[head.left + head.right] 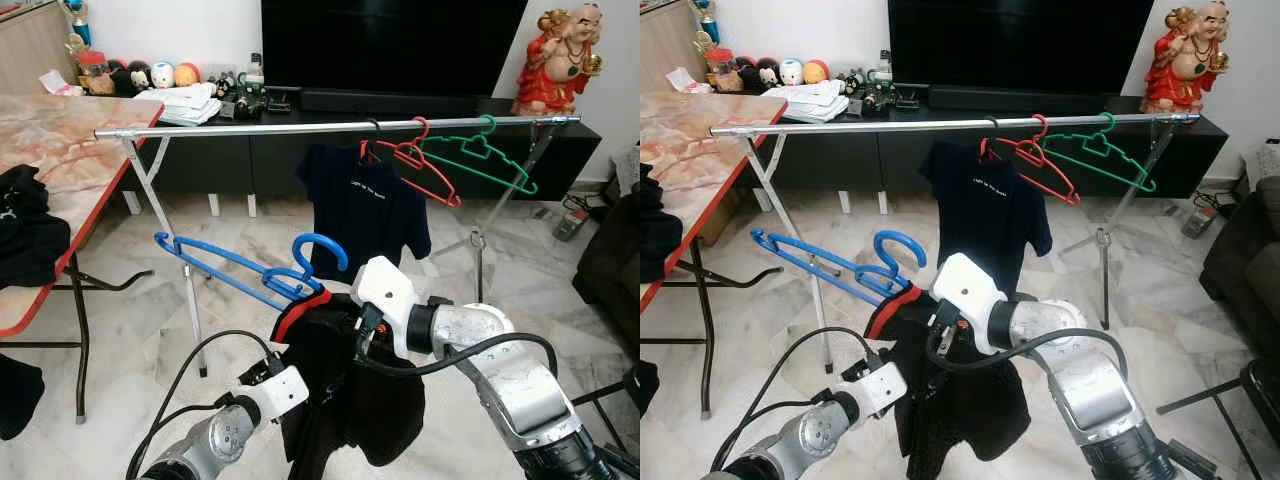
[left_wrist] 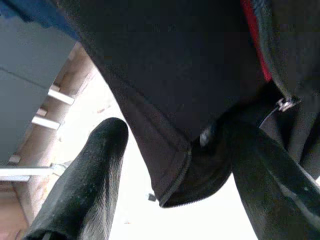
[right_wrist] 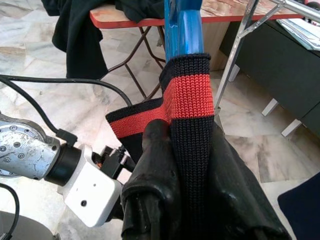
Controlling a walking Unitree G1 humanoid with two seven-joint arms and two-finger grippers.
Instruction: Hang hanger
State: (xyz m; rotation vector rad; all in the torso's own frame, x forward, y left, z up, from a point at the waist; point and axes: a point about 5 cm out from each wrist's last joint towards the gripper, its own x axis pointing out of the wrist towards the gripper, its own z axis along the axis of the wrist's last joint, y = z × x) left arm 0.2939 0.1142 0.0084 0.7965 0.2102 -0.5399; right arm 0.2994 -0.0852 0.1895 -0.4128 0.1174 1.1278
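Gripping the red-striped collar (image 3: 187,100) of a black jacket (image 1: 350,385), the right gripper (image 3: 192,165) has its fingers pinched tight on the knit, with the blue hanger (image 1: 250,270) rising out of the collar. That hanger sticks out toward ten o'clock from the jacket, its hook curling upward, well below the rail (image 1: 330,126). The left gripper (image 2: 175,175) sits at the jacket's left side at about seven o'clock, fingers spread wide with the zipped hem (image 2: 175,170) hanging between them. On the rail hang a navy shirt (image 1: 362,215), a red hanger (image 1: 418,165) and a green hanger (image 1: 478,155). A table (image 1: 70,170) with dark clothes stands at nine o'clock.
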